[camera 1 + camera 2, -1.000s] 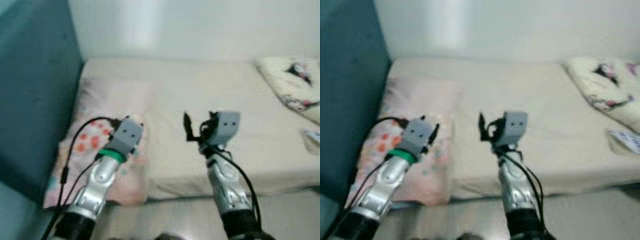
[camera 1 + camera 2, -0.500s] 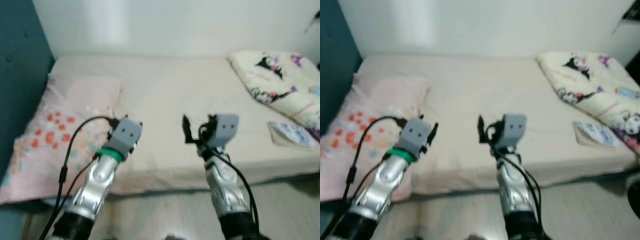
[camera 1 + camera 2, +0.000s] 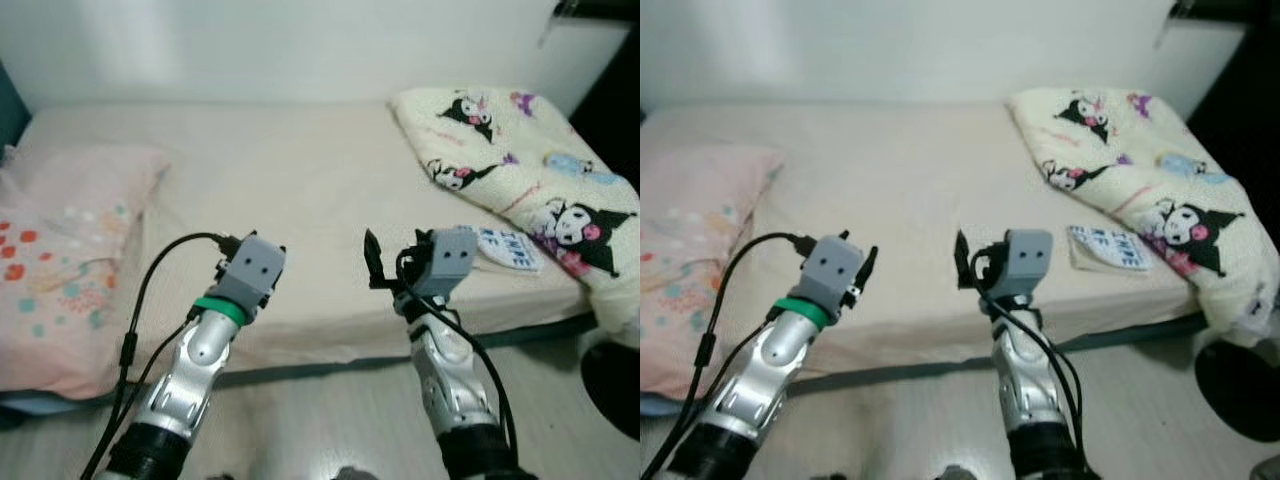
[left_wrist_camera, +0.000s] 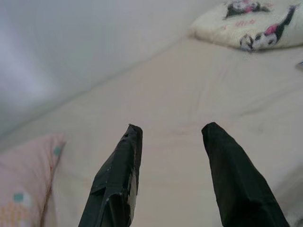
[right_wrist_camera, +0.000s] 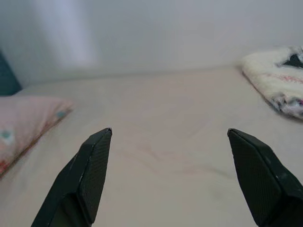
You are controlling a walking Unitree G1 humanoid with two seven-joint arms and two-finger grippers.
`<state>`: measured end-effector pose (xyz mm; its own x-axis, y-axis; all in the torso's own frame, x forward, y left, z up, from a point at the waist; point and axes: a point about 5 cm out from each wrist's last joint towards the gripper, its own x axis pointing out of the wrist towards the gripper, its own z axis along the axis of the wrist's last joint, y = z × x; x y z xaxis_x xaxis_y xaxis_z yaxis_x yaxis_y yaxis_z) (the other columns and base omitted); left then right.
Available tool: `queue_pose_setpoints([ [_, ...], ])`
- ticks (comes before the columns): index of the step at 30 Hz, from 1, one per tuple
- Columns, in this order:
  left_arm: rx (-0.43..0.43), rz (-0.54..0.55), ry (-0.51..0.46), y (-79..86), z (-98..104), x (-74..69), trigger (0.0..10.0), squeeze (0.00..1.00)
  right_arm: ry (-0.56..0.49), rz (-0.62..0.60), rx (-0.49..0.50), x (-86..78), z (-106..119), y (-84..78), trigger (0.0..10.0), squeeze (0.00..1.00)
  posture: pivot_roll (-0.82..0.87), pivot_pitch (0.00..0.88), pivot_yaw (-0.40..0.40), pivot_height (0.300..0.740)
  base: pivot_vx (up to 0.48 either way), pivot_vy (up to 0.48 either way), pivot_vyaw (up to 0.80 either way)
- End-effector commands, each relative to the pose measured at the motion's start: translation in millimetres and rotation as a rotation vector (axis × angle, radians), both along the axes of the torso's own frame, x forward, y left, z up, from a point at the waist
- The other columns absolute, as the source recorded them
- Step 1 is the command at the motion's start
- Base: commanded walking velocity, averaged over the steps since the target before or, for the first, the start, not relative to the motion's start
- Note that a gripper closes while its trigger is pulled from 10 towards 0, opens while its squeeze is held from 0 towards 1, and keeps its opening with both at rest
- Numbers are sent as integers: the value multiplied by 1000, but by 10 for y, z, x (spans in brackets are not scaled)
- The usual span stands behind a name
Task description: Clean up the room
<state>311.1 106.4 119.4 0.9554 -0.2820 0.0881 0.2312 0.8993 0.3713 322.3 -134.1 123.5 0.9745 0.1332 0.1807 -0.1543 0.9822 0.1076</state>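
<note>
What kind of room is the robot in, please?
Most likely a bedroom: a bed with a plain sheet stands against the wall, with a pink pillow at one end and a cartoon-print blanket at the other.

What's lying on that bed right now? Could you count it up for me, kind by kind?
Pink floral pillow: 1
Cartoon-print blanket: 1
Small printed packet beside the blanket: 1
Total: 3

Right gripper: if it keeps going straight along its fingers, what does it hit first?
Probably the wall behind the bed. The right gripper is open and empty, pointing across the mattress toward the wall. The pink pillow and cartoon blanket lie off to either side. Depth is hard to judge.
</note>
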Motion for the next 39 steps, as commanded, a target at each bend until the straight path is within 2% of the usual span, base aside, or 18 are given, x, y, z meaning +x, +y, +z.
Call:
queue_pose_setpoints([
  [1,12,-17,3,-37,-12,-11,10000,0,7,-15,-2,-5,-13,-40,10000,0,-60,33,5,736,0,-450,0],
  [39,15,-21,7,-45,-10,1,10000,0,3,-10,-14,-6,-8,-33,10000,0,-65,30,8,736,0,-418,0],
])
